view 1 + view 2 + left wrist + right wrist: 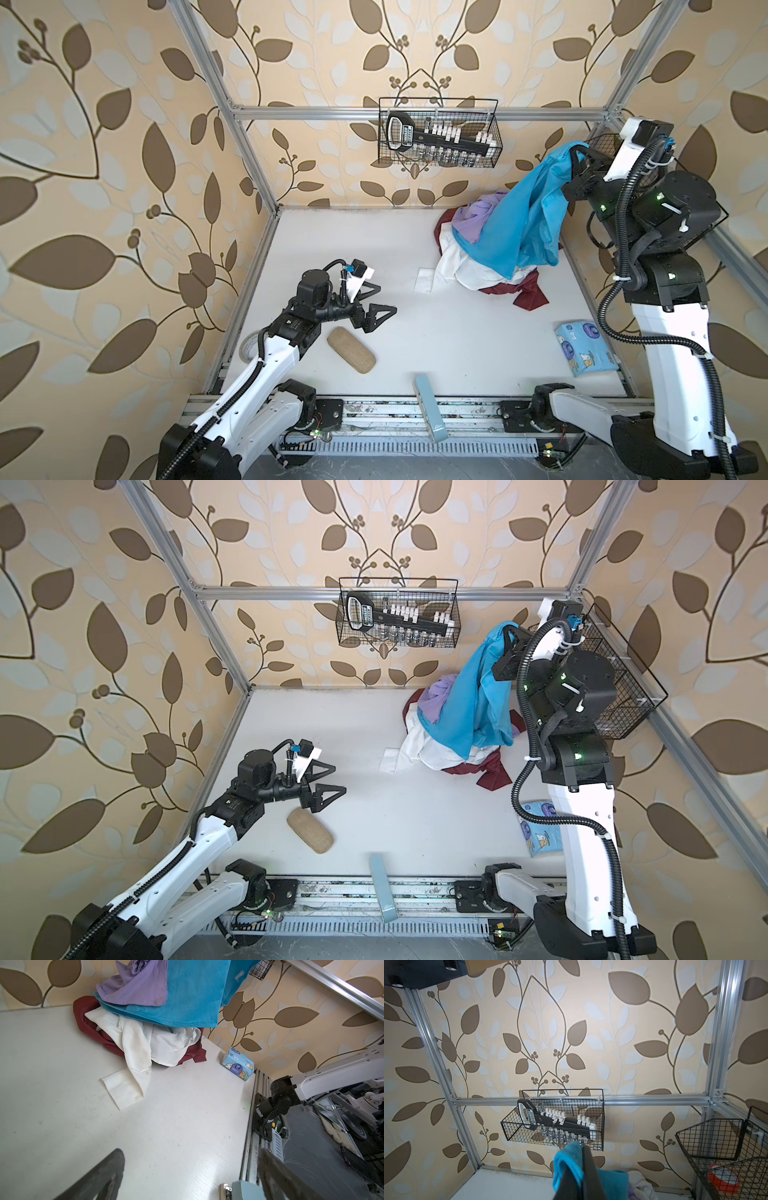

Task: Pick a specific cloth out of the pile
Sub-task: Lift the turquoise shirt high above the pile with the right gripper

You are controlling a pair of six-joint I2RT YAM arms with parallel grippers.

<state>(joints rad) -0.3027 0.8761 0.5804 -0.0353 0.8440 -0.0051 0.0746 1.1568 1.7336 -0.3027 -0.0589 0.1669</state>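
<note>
The right fingers (589, 1172) are pressed shut on a bunched edge of the cloth (523, 216), holding it high above the pile (478, 272). The cloth is a large, plain turquoise-blue garment. It hangs from that pinch as a long slack sheet with soft vertical folds, and its lower part drapes over the top of the pile. A stitched hem (176, 1023) runs along its lowest edge. A lilac garment (473, 226) lies against it on the pile, with a white garment (451, 253) and a maroon garment (530, 293) underneath.

The cloth looks light, soft and limp, so it will likely sag, swing and keep no shape of its own. It does not seem fragile, but a thin pinch of fabric could slip out, and the lilac garment may cling and be dragged along. The surest hold is probably a gathered fold or the hem, with plenty of fabric between the fingers.

The left fingers (384, 309) are spread wide and hold nothing, low over the bare desk (457, 353), well apart from the pile.
</note>
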